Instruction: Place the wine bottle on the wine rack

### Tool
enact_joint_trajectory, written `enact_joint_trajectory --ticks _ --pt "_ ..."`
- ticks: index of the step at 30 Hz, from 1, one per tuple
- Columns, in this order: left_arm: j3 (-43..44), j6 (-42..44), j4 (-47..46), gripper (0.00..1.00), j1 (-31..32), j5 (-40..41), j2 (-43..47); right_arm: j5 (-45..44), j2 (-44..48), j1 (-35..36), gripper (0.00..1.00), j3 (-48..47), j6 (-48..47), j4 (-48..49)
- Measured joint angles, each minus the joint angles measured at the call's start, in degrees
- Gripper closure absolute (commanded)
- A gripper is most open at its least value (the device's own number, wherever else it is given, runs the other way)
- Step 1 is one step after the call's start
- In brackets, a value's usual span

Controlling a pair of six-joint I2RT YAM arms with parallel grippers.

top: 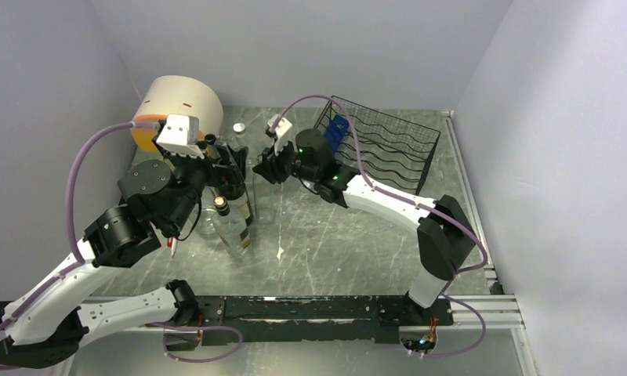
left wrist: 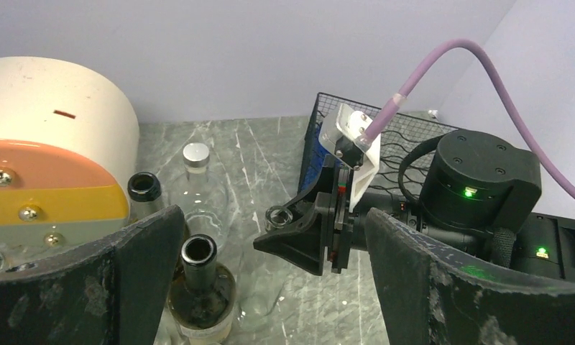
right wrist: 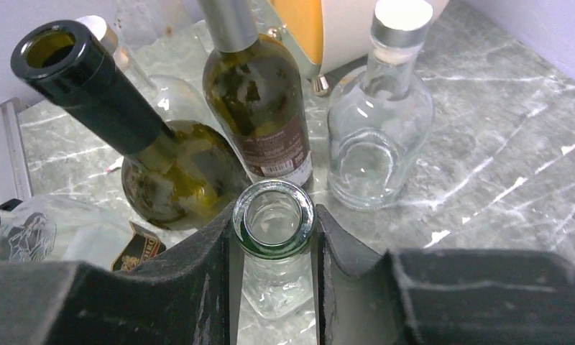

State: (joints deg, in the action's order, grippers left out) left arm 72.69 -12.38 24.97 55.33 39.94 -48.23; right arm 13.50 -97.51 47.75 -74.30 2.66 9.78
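Observation:
A clear glass wine bottle (top: 262, 200) stands upright on the marble table, just right of a cluster of bottles. My right gripper (top: 257, 166) is shut on its neck; in the right wrist view the fingers (right wrist: 213, 266) press both sides of the open mouth (right wrist: 274, 248). The black wire wine rack (top: 389, 149) lies at the back right, behind the right arm, and shows in the left wrist view (left wrist: 320, 136). My left gripper (left wrist: 270, 287) is open wide over the cluster, with a dark wine bottle (left wrist: 198, 251) just inside its left finger. It holds nothing.
A white drum with an orange face (top: 177, 106) stands at the back left. Two dark wine bottles (right wrist: 173, 172) (right wrist: 259, 108), a clear capped flask (right wrist: 378, 136) and a labelled clear bottle (top: 232, 227) crowd the left. A blue object (top: 336, 133) sits in the rack.

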Motion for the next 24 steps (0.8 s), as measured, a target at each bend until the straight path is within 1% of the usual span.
enact_joint_trajectory --ticks 3,6,7,10,13,20,24 --pt "0.00 -0.04 0.13 0.01 0.00 -1.55 -0.20 -1.57 2.40 0.20 0.94 2.32 -0.15 -0.24" --pt "0.00 -0.02 0.09 0.01 0.00 -3.98 -0.46 -3.96 6.71 0.22 0.97 5.14 -0.11 -1.60" --pt "0.00 -0.02 0.02 0.00 0.00 -4.98 -0.61 -4.72 8.44 0.22 0.98 5.90 0.04 -2.23" --pt "-0.39 0.13 -0.79 0.03 0.00 -8.31 -1.40 -7.13 14.16 0.22 1.00 7.26 0.87 -4.66" --pt "-2.05 0.66 -2.71 0.01 0.00 -12.33 -2.23 -10.05 20.79 0.22 1.00 8.00 2.49 -7.98" --pt "-11.02 3.23 -12.22 0.00 0.00 -26.40 -6.10 -17.07 34.73 0.22 1.00 9.62 6.43 -19.15" --pt "-16.50 5.81 -18.60 0.00 0.00 -33.92 -10.14 -21.00 39.28 0.22 1.00 9.53 7.32 -25.38"
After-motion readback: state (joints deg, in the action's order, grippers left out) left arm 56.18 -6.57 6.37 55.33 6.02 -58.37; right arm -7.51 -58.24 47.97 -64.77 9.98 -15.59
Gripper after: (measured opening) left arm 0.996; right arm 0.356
